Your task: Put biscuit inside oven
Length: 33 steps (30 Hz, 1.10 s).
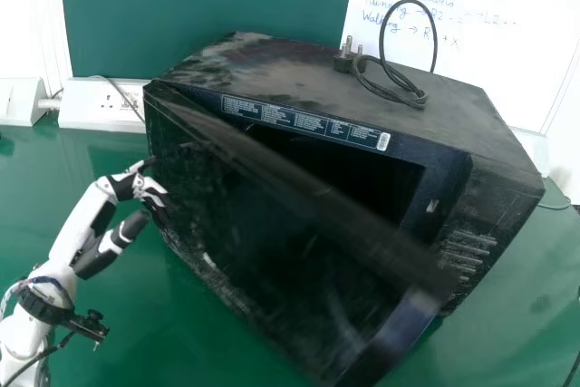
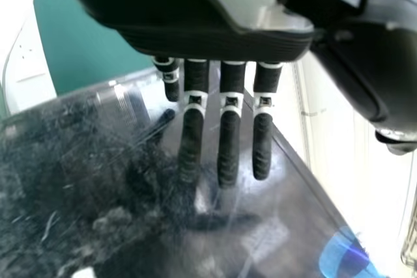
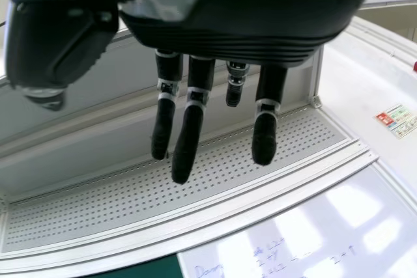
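Note:
A black oven (image 1: 362,106) stands on the green table, its door (image 1: 263,242) swung partly out and the dark cavity showing behind it. At the door's left side is my left hand (image 1: 131,189), its fingertips at or very near the door's outer face; contact is hard to tell. In the left wrist view the left hand (image 2: 228,141) has straight fingers over the glossy, smudged door (image 2: 117,193). My right hand (image 3: 189,122) has relaxed, nearly straight fingers and holds nothing, with a wall and whiteboard behind it.
A black power cable with its plug (image 1: 344,59) lies coiled on top of the oven. White socket boxes (image 1: 100,104) stand at the back left. Behind the oven is a whiteboard (image 1: 471,52) with handwriting. Green table surface (image 1: 181,333) extends around the oven.

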Available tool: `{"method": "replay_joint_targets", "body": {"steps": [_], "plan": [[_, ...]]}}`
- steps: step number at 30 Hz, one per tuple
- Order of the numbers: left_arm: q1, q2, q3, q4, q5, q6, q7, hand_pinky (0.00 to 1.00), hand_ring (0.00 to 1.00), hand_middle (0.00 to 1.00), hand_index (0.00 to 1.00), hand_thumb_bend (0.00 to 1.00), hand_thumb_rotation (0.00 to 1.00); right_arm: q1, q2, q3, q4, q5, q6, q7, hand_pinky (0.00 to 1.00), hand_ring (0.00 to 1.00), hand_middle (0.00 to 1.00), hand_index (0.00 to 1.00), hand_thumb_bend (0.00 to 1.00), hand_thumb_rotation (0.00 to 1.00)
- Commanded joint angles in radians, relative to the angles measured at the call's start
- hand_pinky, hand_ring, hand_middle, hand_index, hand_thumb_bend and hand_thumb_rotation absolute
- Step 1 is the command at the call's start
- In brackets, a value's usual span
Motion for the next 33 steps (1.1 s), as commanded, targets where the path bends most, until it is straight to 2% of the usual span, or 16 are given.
{"method": "replay_joint_targets", "body": {"steps": [1, 11, 17, 23, 29, 33], "plan": [[0.001, 0.016, -0.012, 0.024, 0.001, -0.022, -0.013, 0.27, 0.33, 0.39, 0.48, 0.51, 0.06, 0.011, -0.019, -0.011, 0.004, -0.001, 0.003, -0.018, 0.20, 0.26, 0.40, 0.54, 0.92, 0.64], [-0.009, 0.033, -0.019, 0.083, -0.005, -0.056, -0.021, 0.27, 0.34, 0.40, 0.48, 0.51, 0.06, 0.019, -0.034, 0.005, 0.014, 0.006, 0.006, -0.034, 0.21, 0.27, 0.40, 0.54, 0.91, 0.64], [-0.019, 0.035, -0.022, 0.115, -0.008, -0.075, -0.024, 0.29, 0.36, 0.42, 0.48, 0.52, 0.06, 0.026, -0.039, 0.014, 0.017, 0.002, -0.004, -0.043, 0.23, 0.28, 0.40, 0.54, 0.87, 0.63], [-0.030, 0.037, -0.027, 0.144, -0.014, -0.088, -0.031, 0.30, 0.36, 0.42, 0.48, 0.52, 0.06, 0.031, -0.043, 0.013, 0.019, 0.013, -0.021, -0.044, 0.20, 0.26, 0.39, 0.54, 0.83, 0.62], [-0.031, 0.046, -0.017, 0.153, -0.001, -0.086, -0.024, 0.31, 0.37, 0.43, 0.48, 0.52, 0.06, 0.019, -0.032, 0.004, 0.022, 0.065, -0.001, -0.044, 0.19, 0.26, 0.39, 0.54, 0.85, 0.58], [-0.038, 0.056, -0.008, 0.172, 0.004, -0.083, -0.017, 0.30, 0.36, 0.43, 0.48, 0.51, 0.06, 0.029, -0.042, 0.010, 0.010, 0.038, 0.022, -0.053, 0.20, 0.26, 0.40, 0.55, 0.86, 0.60]]}}
